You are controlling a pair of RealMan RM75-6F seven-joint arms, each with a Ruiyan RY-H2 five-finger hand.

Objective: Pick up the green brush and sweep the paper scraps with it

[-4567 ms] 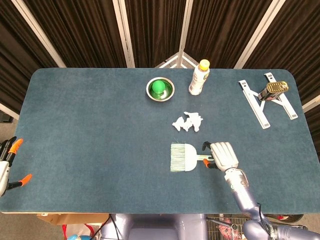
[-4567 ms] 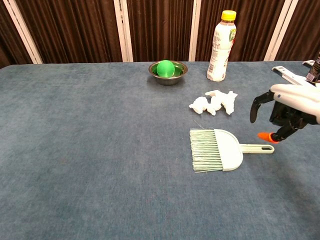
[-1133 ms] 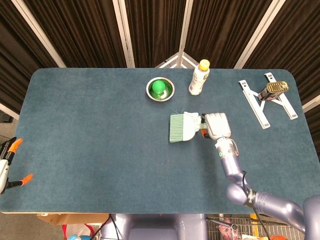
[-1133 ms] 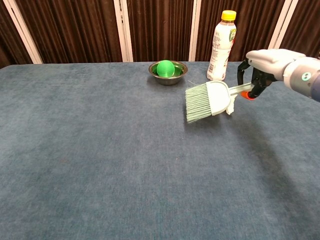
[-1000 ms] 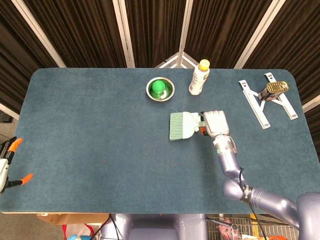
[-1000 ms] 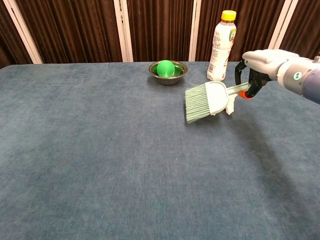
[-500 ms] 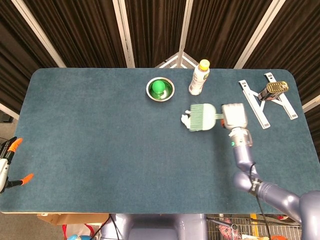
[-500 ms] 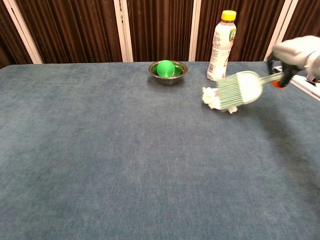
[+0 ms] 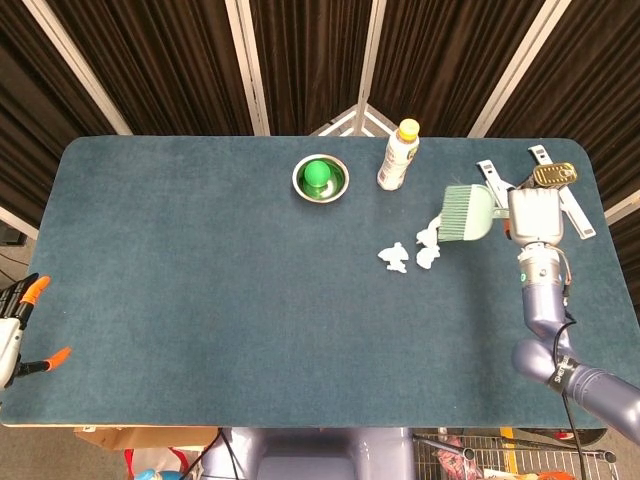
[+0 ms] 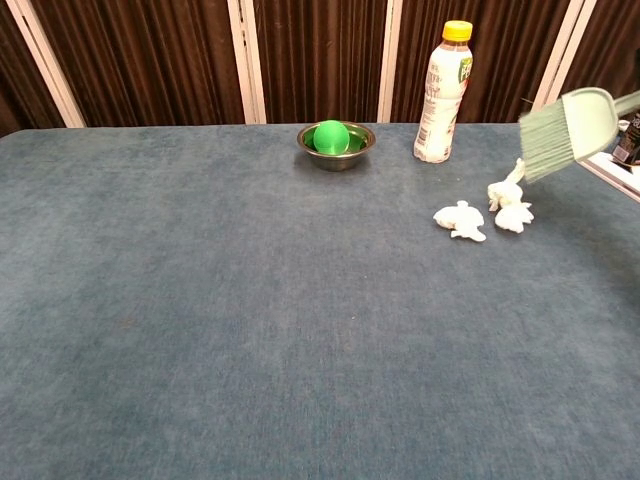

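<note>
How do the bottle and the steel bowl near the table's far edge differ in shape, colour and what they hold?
The bottle stands tall and narrow; the steel bowl sits low and wide. The bottle is whitish with a printed label; the bowl is shiny metal. The bottle is closed by a yellow cap, so its contents cannot be seen; the bowl is open and holds a green ball. Both stand upright on the blue table, apart from each other.

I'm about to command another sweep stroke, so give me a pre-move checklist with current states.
1. Green brush held by right hand: ok.
2. Bristles down on the table: not ok, chest view shows them lifted.
3. Paper scraps in view, next to the brush: ok.
4. Bottle upright, apart from the scraps: ok.
5. Bowl with green ball apart from the scraps: ok.
6. Left hand's position: open, over the table's left edge.
</note>
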